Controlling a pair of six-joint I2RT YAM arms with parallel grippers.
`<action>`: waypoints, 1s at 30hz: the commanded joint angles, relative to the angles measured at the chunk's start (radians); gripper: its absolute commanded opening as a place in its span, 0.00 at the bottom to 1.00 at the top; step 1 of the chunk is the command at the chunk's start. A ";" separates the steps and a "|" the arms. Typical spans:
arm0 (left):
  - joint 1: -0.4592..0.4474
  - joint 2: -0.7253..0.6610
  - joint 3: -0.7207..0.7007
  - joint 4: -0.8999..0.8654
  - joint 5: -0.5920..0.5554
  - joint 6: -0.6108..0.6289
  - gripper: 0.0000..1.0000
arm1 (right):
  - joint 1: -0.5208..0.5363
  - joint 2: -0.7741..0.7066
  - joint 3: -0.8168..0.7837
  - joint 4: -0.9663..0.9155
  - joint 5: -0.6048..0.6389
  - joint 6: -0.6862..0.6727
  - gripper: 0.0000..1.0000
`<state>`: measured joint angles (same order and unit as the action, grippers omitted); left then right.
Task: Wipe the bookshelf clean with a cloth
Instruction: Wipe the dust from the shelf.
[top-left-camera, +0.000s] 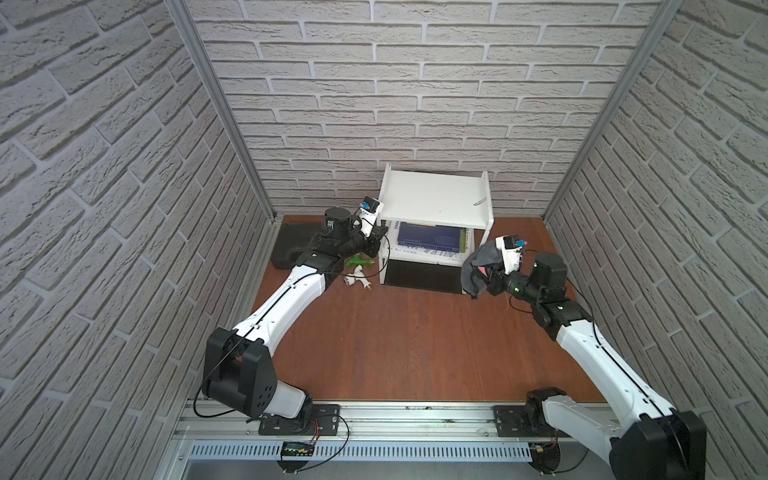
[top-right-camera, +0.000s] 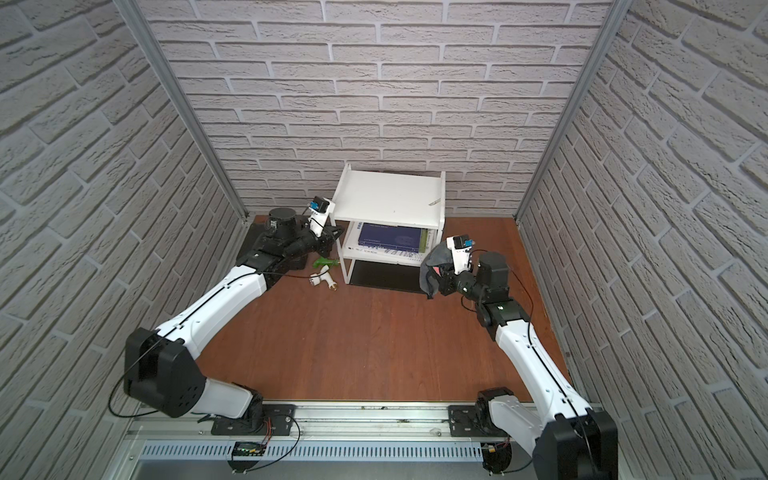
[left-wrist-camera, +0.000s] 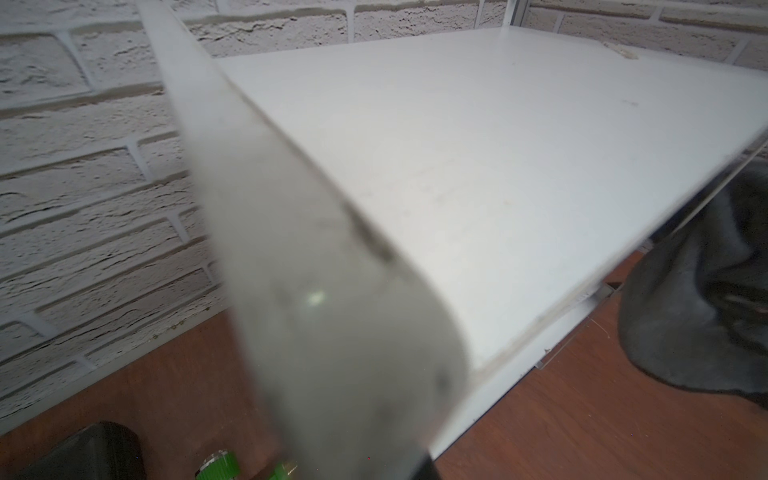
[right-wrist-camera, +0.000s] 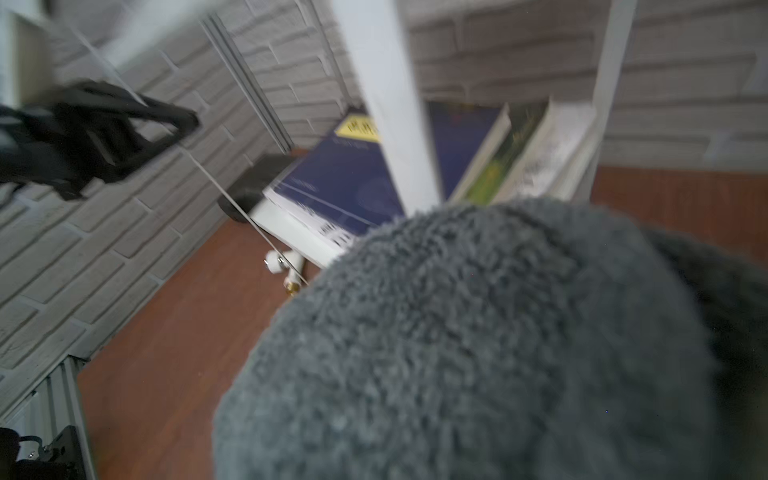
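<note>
Count of items on the brown wooden table (top-left-camera: 395, 345):

- One small white two-tier bookshelf (top-left-camera: 432, 195) with thin legs and a black base panel is recorded.
- One soft dark grey microfibre cloth (top-left-camera: 476, 270), pink on its inner face, is recorded.
- Three books are counted on the lower tier in the right wrist view: one blue-covered book (right-wrist-camera: 345, 178), one green-covered book (right-wrist-camera: 494, 174) and one white-covered book (right-wrist-camera: 548, 158). Whether more lie beneath cannot be told.
- One thin pale strip (top-left-camera: 481, 203) is noted on the top board.
- One black plastic case (top-left-camera: 286, 249) is recorded.
- One green plastic fitting (top-left-camera: 357, 261) is recorded.
- White plastic pipe fittings with brass ends (top-left-camera: 358, 280): one or two pieces, not resolved.
- Two white-and-black robot arms are counted: left arm (top-left-camera: 291, 295) and right arm (top-left-camera: 602, 357).
</note>
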<state>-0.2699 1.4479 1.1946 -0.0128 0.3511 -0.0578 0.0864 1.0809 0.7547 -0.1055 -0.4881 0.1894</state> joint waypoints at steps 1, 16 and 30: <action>0.018 -0.012 -0.026 -0.100 -0.043 -0.027 0.00 | 0.004 -0.076 0.055 -0.094 0.062 -0.063 0.03; 0.011 0.011 -0.019 -0.098 -0.045 -0.053 0.00 | 0.109 0.249 0.694 -0.313 0.334 -0.190 0.02; -0.002 0.044 0.027 -0.144 -0.053 -0.020 0.00 | 0.093 1.110 1.886 -0.812 0.467 -0.371 0.03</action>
<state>-0.2699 1.4597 1.2121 -0.0292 0.3565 -0.0555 0.1589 2.1441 2.5149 -0.6472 0.0444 -0.0818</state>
